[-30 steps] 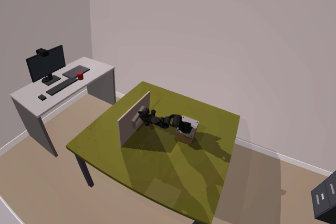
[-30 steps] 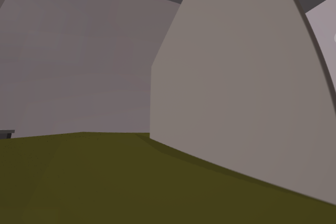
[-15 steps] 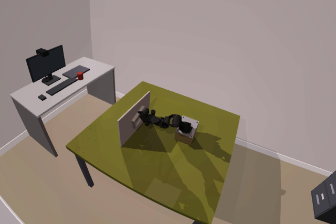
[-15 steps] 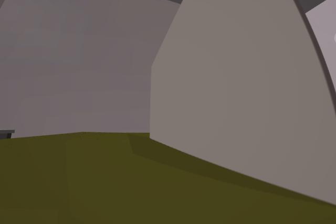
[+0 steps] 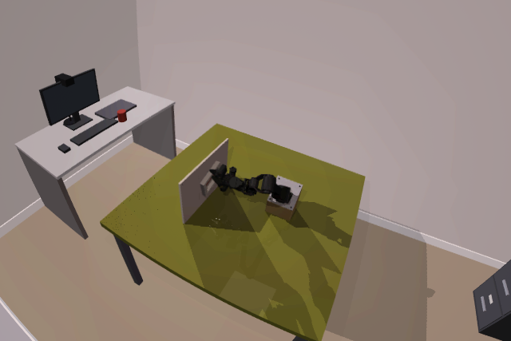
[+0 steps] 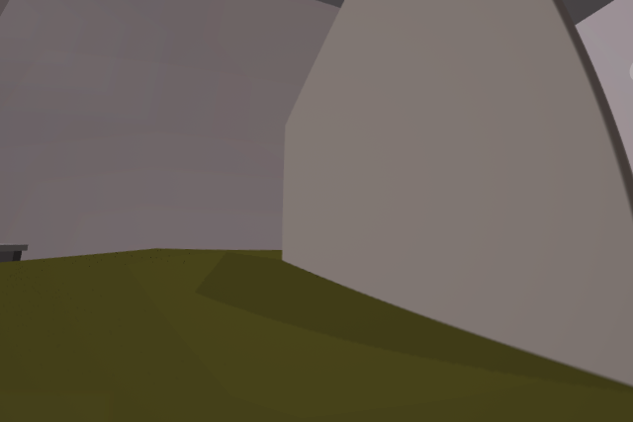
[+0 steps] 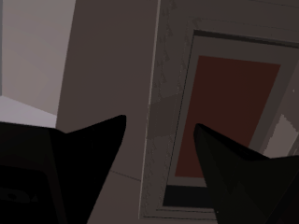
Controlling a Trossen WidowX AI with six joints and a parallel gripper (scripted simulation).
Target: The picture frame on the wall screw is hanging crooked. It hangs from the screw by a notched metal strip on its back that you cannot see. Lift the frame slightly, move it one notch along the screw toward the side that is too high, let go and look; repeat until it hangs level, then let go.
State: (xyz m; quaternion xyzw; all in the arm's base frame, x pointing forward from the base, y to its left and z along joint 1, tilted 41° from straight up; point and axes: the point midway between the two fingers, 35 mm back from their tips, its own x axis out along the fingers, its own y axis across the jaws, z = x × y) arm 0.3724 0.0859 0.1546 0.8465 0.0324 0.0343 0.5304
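Observation:
The picture frame (image 5: 207,183) (image 7: 156,154) hangs on a small upright wall panel (image 5: 190,200) on the olive table (image 5: 255,271). In the wrist view it has a pale grey border around a dark red picture (image 7: 229,103) and looks tilted. My gripper (image 5: 214,173) (image 7: 160,124) is open and close in front of the frame. The frame's left border shows between the two dark fingertips; I cannot tell whether they touch it. The screw and the notched strip are hidden. The exterior view shows only the panel's bare back (image 6: 434,151).
The arm's base (image 5: 284,196) sits on a wooden block in front of the panel. A grey desk (image 5: 136,100) with a monitor (image 5: 69,96), keyboard and red cup (image 5: 121,115) stands at the back left. A dark filing cabinet (image 5: 493,299) is at the right.

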